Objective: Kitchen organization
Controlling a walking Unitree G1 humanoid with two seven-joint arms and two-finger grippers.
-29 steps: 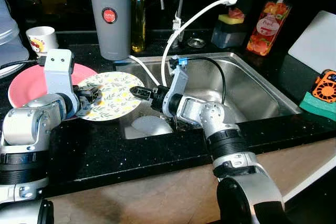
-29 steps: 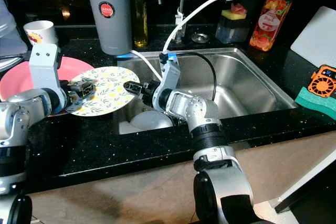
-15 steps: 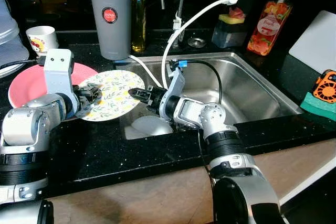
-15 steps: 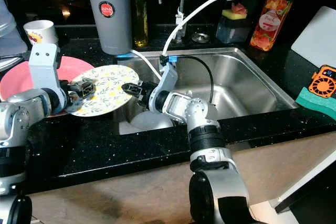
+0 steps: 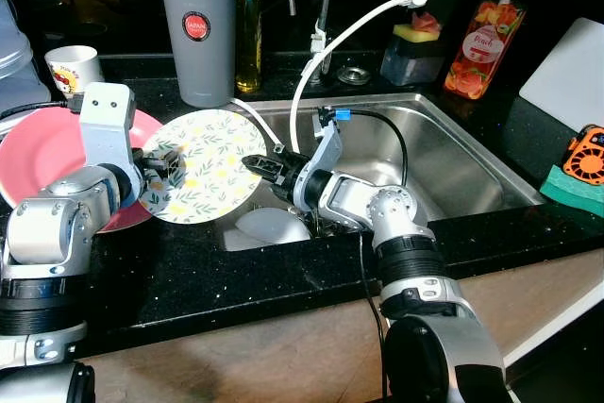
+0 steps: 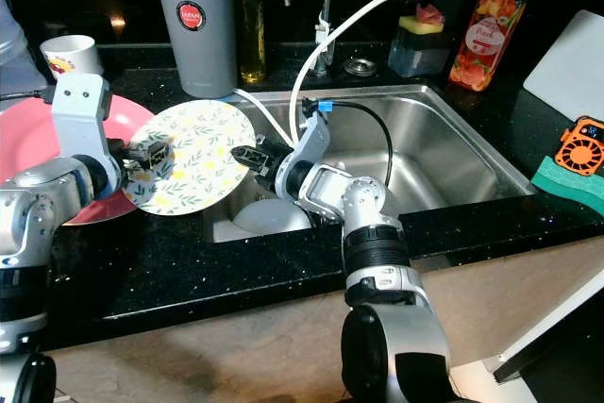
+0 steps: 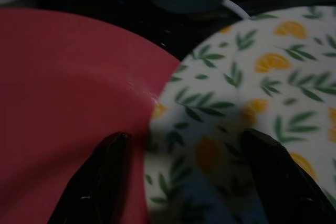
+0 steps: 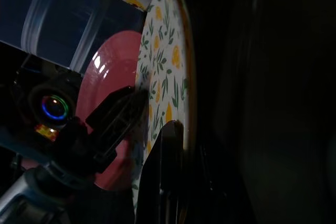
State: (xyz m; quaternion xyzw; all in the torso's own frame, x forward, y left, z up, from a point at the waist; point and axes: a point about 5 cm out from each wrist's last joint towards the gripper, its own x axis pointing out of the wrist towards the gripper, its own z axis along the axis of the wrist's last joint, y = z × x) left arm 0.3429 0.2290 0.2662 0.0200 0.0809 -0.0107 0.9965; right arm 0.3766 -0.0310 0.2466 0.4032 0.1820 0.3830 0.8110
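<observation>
Plate [image 5: 203,165] tilted up over sink's [image 5: 444,153] nine o'clock edge, pinched at one rim only: left gripper [image 5: 162,165] open by its nine o'clock rim, right gripper [image 5: 261,165] shut on its three o'clock (probably steadying a handover). Red plate [image 5: 47,153] behind, at nine o'clock.

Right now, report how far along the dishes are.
Done: a pink plate lies on the counter. In hand: only the right pincer, not the open left, grips an edge of the floral plate, tilted up by the sink. Left: a white dish sits in the basin.
</observation>
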